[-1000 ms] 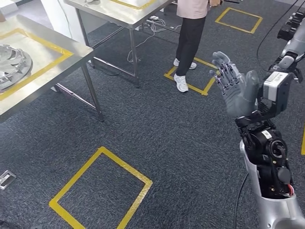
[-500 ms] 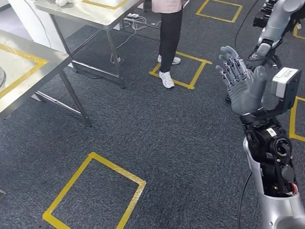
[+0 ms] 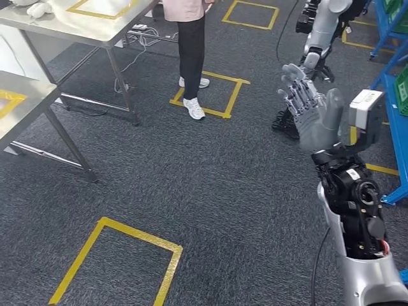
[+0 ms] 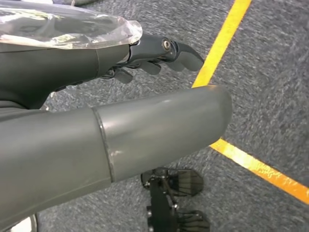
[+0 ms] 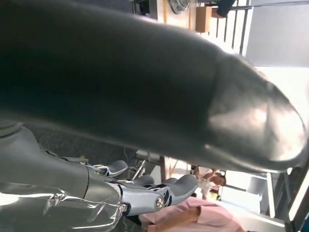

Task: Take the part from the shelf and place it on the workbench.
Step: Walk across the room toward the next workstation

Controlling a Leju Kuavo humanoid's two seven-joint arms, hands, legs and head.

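My right hand [image 3: 312, 108] is raised at chest height on the right of the head view, its fingers [image 3: 294, 89] spread and nothing in it. The right wrist view shows its thick thumb [image 5: 153, 92] and straight fingers [image 5: 146, 191], also holding nothing. My left hand [image 4: 146, 135] hangs over the dark carpet, its fingers [image 4: 164, 50] stretched out and holding nothing. A corner of the steel workbench [image 3: 21, 102] with yellow tape shows at the left edge. A blue shelf frame [image 3: 392, 108] stands at the right edge.
A person in dark trousers [image 3: 191, 44] stands by a yellow floor square [image 3: 211, 95]. A second steel table [image 3: 81, 19] is at the back left. Another robot [image 3: 320, 29] stands at the back right. A yellow square [image 3: 115, 264] marks the near carpet.
The camera has swung to the right: the workbench and the metal part on it slid out to the left and the blue shelf came in on the right. My right hand stays raised and spread.
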